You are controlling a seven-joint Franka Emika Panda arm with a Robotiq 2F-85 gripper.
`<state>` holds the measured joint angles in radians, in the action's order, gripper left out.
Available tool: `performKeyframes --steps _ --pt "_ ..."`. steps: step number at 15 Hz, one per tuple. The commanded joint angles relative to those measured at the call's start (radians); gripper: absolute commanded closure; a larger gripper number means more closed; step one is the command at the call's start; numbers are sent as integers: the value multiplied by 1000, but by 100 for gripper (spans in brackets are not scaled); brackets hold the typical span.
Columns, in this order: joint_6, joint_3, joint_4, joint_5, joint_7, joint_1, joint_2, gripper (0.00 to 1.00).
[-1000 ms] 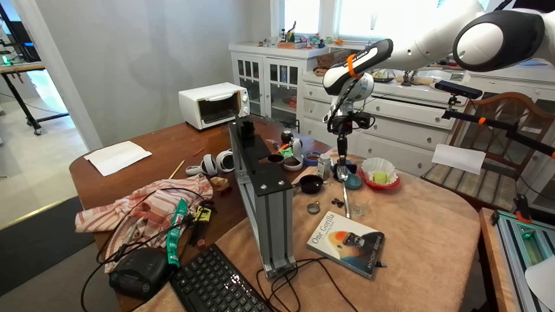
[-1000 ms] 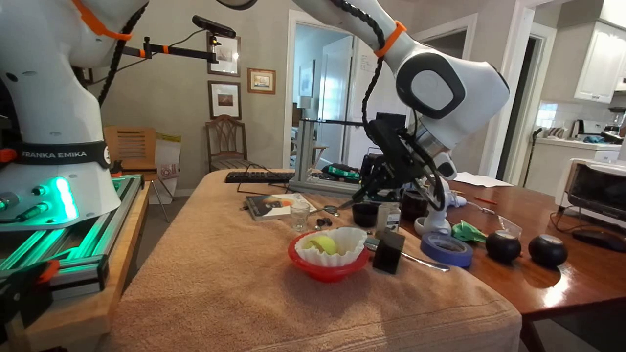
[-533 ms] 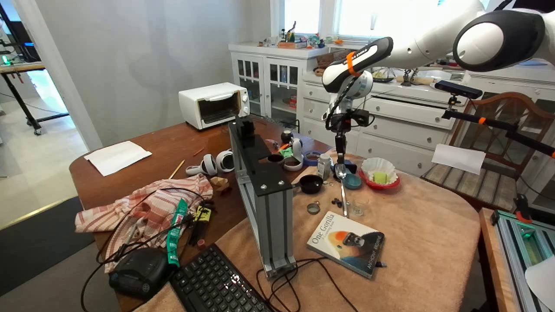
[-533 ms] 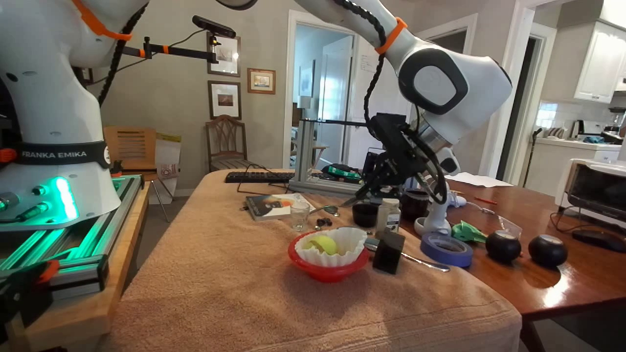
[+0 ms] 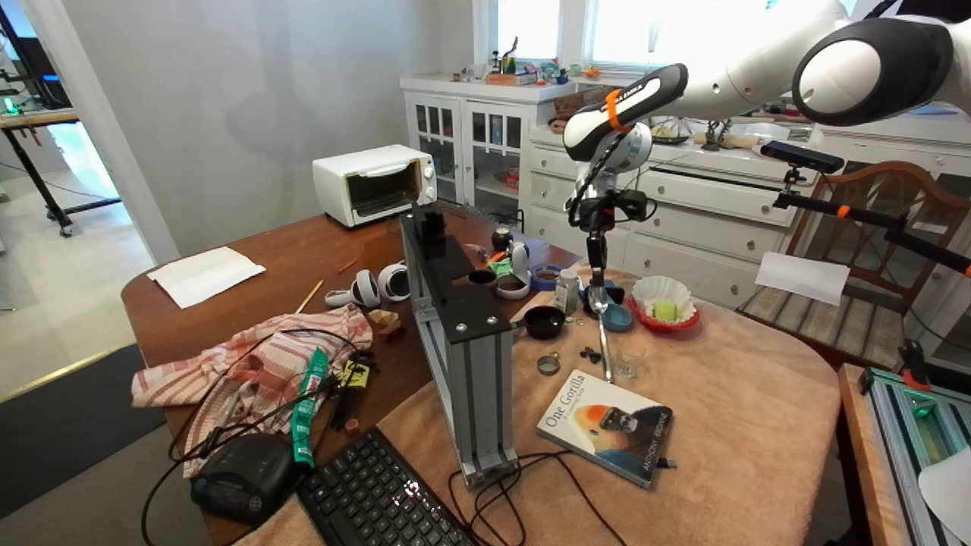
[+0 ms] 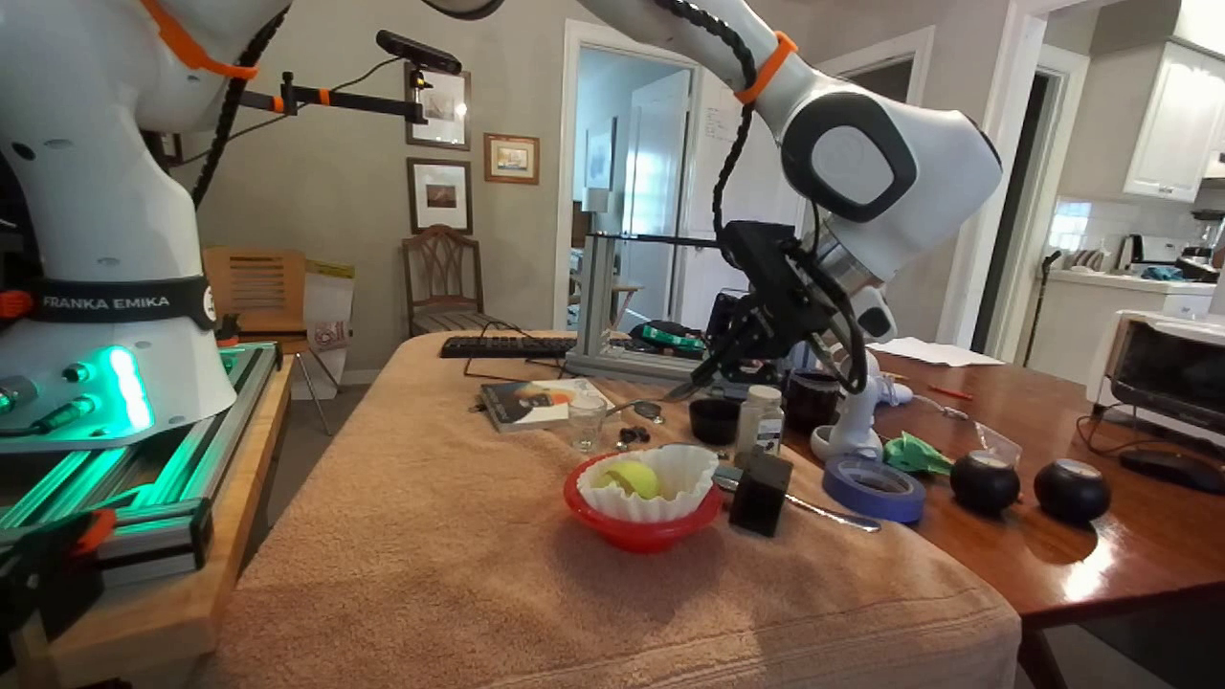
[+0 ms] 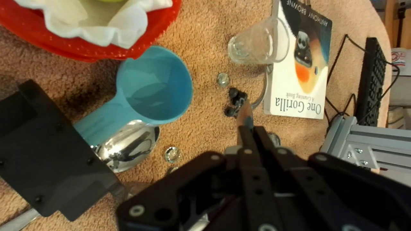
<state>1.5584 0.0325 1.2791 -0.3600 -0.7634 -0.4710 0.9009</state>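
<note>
black fingers (image 7: pixel 245 141), silvery spoon (image 5: pixel 604 337), blue scoop (image 7: pixel 155 86), red bowl (image 6: pixel 641 538), peach towel (image 5: pixel 736 425), red-and-white striped cloth (image 5: pixel 277 356)

Spoon (image 6: pixel 681 390) in hand (image 6: pixel 699 380) above towel (image 6: pixel 431 555)

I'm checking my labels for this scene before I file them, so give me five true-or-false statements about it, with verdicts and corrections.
1. The hand is shut on a metal spoon. True.
2. The coffee filter sits in a blue bowl. False: the coffee filter sits in the red bowl.
3. The clear glass lies on its side on top of the One Gorilla book. False: the clear glass stands upright on the peach towel, beside the One Gorilla book.
4. The roll of blue tape lies flat. True.
5. The toaster oven stands on the peach towel. False: the toaster oven stands directly on the wooden table.
</note>
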Motion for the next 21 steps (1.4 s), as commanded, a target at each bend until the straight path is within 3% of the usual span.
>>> performKeyframes --steps 1,6,14,18,21 --pt "-100 -10 -58 10 34 -8 30 99" --pt "-179 -15 -77 8 33 -3 44 99" --pt "-151 -25 -56 -24 22 -13 43 99" --pt "-132 -34 -61 -93 30 -43 55 99" --pt "-55 -41 -37 -199 32 -80 54 99"
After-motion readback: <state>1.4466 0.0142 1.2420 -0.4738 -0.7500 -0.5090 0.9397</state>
